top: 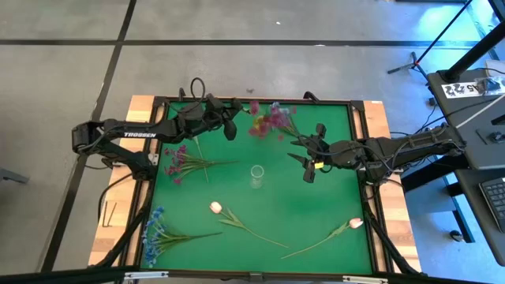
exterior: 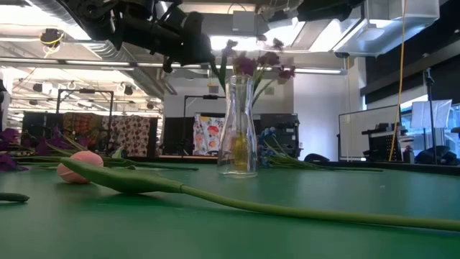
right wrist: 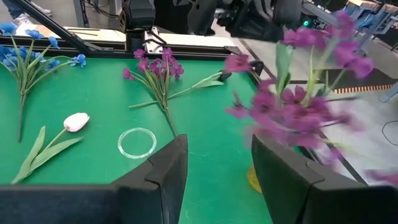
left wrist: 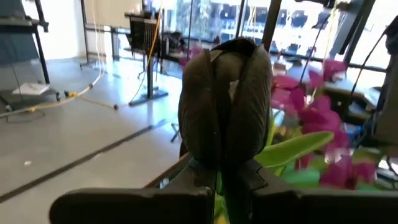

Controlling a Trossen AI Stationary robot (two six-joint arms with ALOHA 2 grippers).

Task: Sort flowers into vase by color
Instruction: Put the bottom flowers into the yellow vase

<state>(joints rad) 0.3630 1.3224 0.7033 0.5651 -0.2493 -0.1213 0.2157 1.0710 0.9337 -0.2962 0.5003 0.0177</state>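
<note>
Looking down on a green table (top: 316, 213) with a black frame on a light wooden base, set on grey concrete floor crossed by dark lines. Clear glass vase (top: 256, 177) stands upright near the table's middle; low view shows it narrow-necked. Magenta spray (top: 269, 120) is up near the far edge, between the 2 arms. Right pincer (top: 309, 162) sits just beside it, fingers about half open with the purple spray behind the right-hand one in the right wrist view, not between them. Left pincer (top: 232, 125) is at the far edge on the spray's other side, fingers closed together; its wrist view is filled by a dark bud (left wrist: 225, 102) right in front of the fingers, held or not I cannot tell

Loose on the green: second magenta spray (top: 183, 162) left of the vase, blue spray (top: 155, 230) at the near-left corner, 2 pink-white tulips, one (top: 216, 207) near-left of the vase, one (top: 355, 223) near-right, stems running toward each other

Room: tripod base (top: 412, 65) on the floor at far right, desk with keyboard (top: 495, 193) at the right edge. Low view shows ceiling lights, patterned fabric panels (exterior: 133, 133) at the back and a monitor stand (exterior: 379, 137) on the right
</note>
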